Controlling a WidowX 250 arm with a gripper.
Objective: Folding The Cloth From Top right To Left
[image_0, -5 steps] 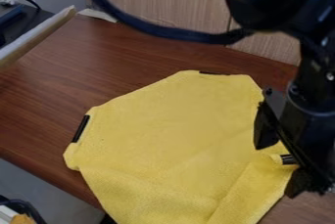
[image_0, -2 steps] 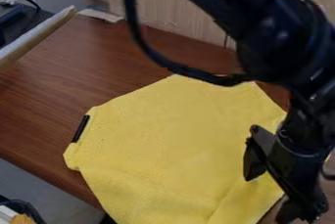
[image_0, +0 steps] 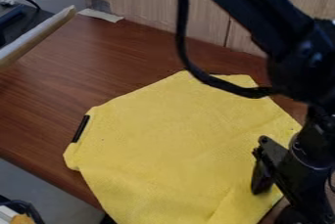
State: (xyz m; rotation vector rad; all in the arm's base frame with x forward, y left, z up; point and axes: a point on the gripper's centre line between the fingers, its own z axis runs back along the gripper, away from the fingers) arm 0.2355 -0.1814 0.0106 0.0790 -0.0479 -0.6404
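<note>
Jaws parted, the gripper hangs at the right edge of the yellow cloth, spread on the table beneath it — the step seems to be grasping, and next calls for pinching that edge before folding leftward.

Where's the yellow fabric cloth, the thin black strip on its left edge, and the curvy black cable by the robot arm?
Yellow fabric cloth (image_0: 177, 140): camera view, on its middle.
Thin black strip (image_0: 80, 128): camera view, halfway along it.
Curvy black cable (image_0: 181, 22): camera view, on its upper part.
</note>
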